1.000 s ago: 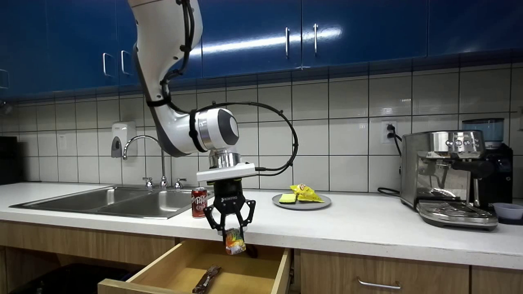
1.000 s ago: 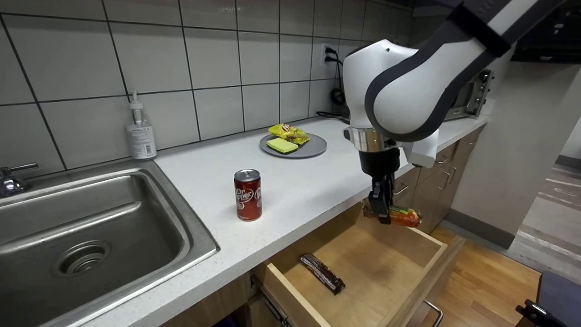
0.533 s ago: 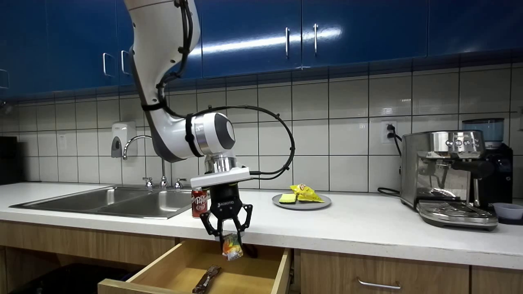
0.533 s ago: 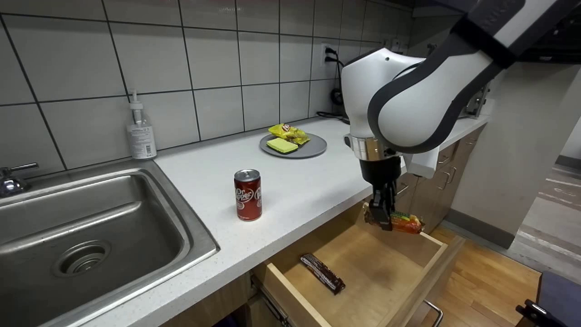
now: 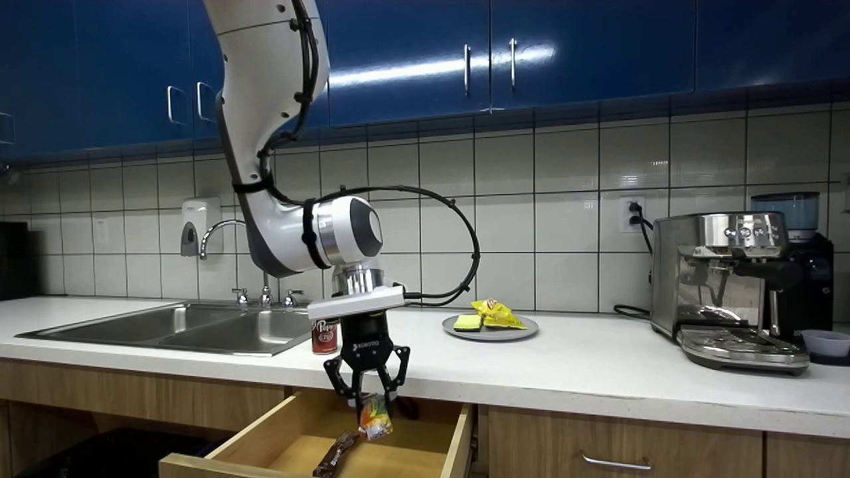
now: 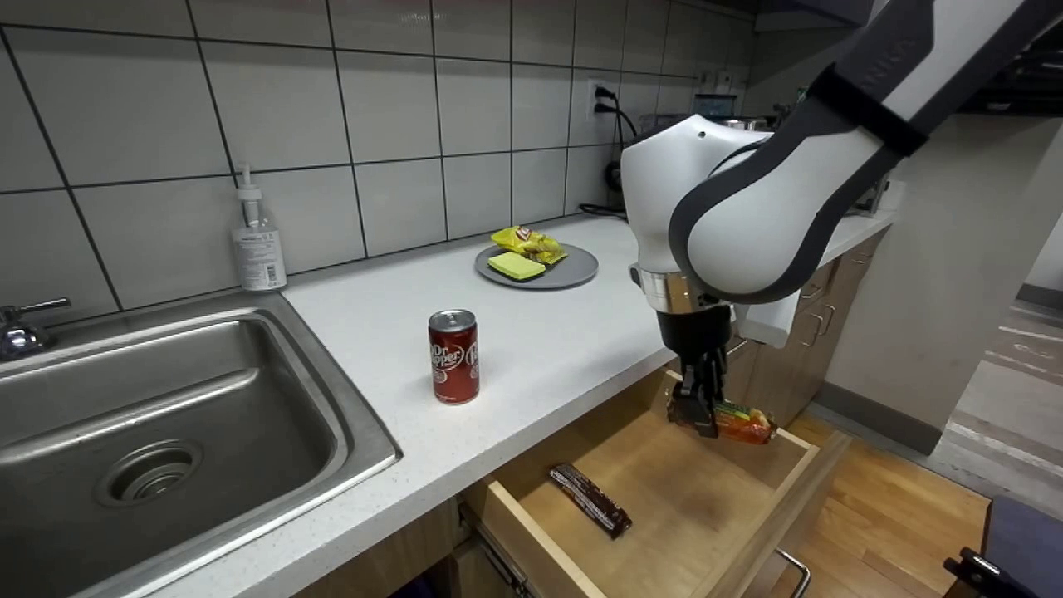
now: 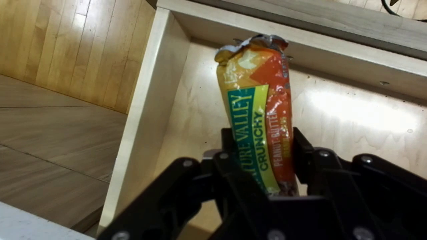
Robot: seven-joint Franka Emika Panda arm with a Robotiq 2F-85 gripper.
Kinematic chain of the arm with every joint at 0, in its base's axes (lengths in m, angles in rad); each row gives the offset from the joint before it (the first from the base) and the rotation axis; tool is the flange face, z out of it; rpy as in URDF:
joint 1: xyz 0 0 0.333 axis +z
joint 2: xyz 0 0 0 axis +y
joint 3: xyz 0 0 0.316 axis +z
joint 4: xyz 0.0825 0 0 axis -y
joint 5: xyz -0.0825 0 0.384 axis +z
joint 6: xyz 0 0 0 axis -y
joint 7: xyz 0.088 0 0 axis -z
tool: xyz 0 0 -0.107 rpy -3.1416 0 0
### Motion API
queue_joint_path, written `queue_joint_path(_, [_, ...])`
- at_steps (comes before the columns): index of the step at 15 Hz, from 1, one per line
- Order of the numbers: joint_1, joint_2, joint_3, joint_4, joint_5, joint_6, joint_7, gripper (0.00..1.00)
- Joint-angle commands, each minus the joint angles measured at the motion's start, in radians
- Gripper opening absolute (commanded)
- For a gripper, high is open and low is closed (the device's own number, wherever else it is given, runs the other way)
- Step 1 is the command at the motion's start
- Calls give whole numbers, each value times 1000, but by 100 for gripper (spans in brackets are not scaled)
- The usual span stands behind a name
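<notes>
Over the pulled-out drawer [image 7: 155,93], the fingers [image 7: 303,150] stood part-way together, gripping the long sides of an orange-wrapped granola bar [image 7: 257,116]. Its long axis ran roughly from the drawer's back toward its front; a brown-wrapped bar [image 6: 590,500] lay on the drawer's floor.

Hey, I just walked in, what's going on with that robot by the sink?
A white robot arm has its black gripper closed on a Nature Valley Crunchy peanut butter bar, holding it over an open wooden drawer. A brown-wrapped bar lies in that drawer. On the white counter, a Dr Pepper can stands beside the sink, and a gray plate holds a yellow sponge and a yellow snack bag.
</notes>
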Motion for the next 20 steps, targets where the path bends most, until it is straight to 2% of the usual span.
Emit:
queue_joint_path(1, [17, 31, -17, 27, -14, 17, 38, 17])
queue_joint_path(20, [53, 232, -39, 191, 13, 39, 155, 17])
